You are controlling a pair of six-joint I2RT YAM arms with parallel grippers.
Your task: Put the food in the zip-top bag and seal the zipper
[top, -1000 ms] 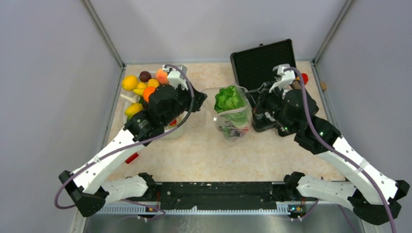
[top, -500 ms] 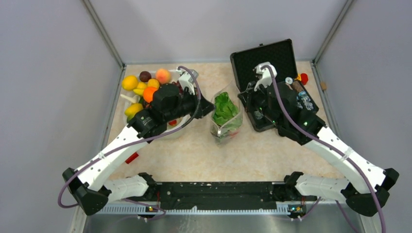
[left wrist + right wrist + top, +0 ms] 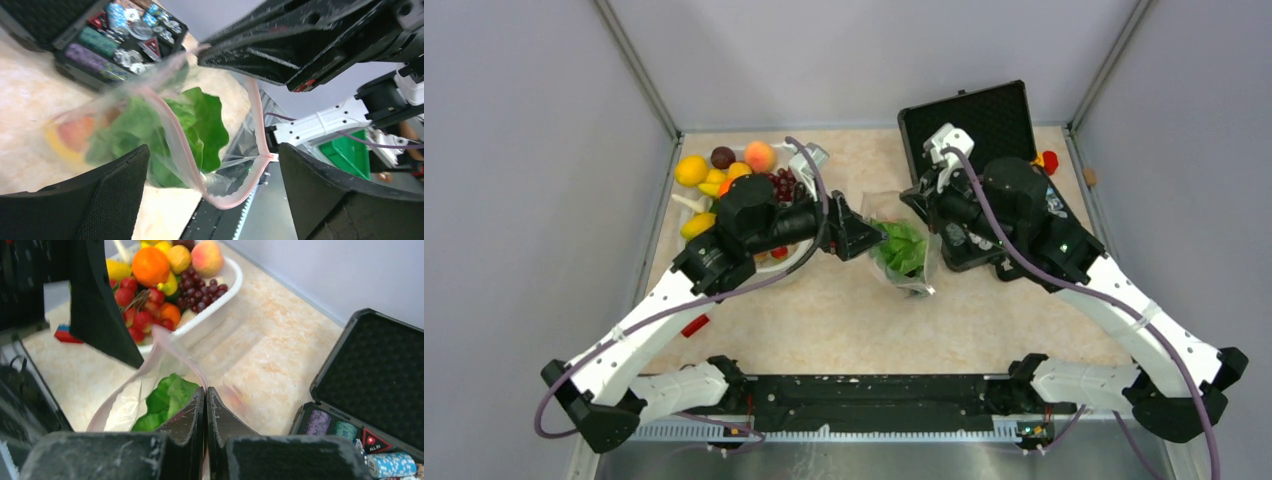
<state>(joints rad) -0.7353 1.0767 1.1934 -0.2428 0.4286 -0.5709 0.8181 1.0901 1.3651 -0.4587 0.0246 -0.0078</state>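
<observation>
The clear, crinkly zip-top bag (image 3: 905, 258) hangs just under the right claw (image 3: 205, 390). That claw's two black fingers are pressed together on the rim at one end of the mouth. The pinch seems meant to keep the pouch upright so nothing spills. I cannot tell whether the bag's bottom rests on the beige marbled tabletop (image 3: 824, 320).

Inside the bag, the leafy green lettuce (image 3: 200, 120) sits right at the opening. A blurred orange-pink and yellow shape lies deeper in, probably more of the food.

The thin pale-pink zipper (image 3: 259, 127) is not sealed. Its two halves stand apart in a wide loop.

That loop lies between the fingers of the left claw (image 3: 214, 147), which are spread wide with one on either side of the mouth and touching nothing. The left claw has just opened and let go of the bag.

Behind the left claw is the white plastic basin (image 3: 235, 275), with grapes, strawberries and other toy fruit in it. Beside the right claw is the open black case of chips (image 3: 370, 365).
</observation>
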